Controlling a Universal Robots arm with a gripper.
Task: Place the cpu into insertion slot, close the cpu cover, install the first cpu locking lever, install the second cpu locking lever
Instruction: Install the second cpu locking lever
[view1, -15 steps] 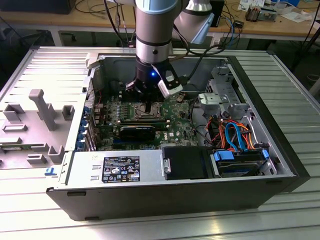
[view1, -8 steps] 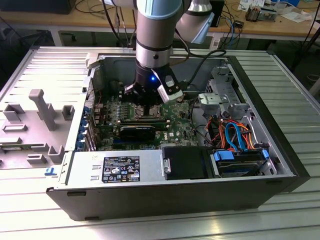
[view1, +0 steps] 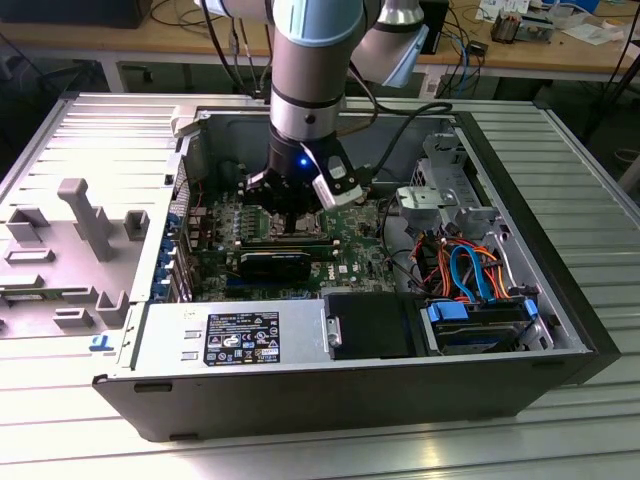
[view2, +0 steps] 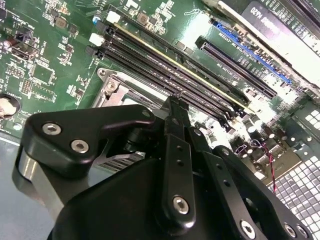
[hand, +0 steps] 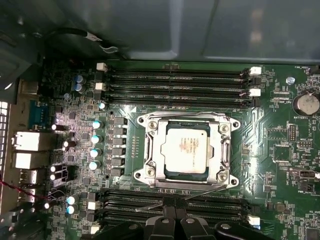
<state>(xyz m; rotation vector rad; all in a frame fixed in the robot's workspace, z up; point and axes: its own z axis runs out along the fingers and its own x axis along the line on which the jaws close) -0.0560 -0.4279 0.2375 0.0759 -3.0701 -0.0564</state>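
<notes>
In the first wrist view, the black fingertips (hand: 172, 216) of the gripper (hand: 172, 220) are seen drawn narrowly together with nothing held between them, just beside the edge of the socket where a thin locking lever (hand: 175, 199) runs slantwise. The cpu (hand: 187, 149) is seated in the socket, and the cpu cover (hand: 152, 150) is laid flat around it. In the exterior view the gripper (view1: 297, 205) is lowered over the motherboard (view1: 350, 250) inside the open computer case (view1: 560, 290).

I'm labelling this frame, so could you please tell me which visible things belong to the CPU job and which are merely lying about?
Job in hand:
- cpu, seated in its socket
- cpu cover, down around it
- gripper, low beside the socket

Lying about:
- grey foam tray
- coloured drive cables
- power supply
</notes>
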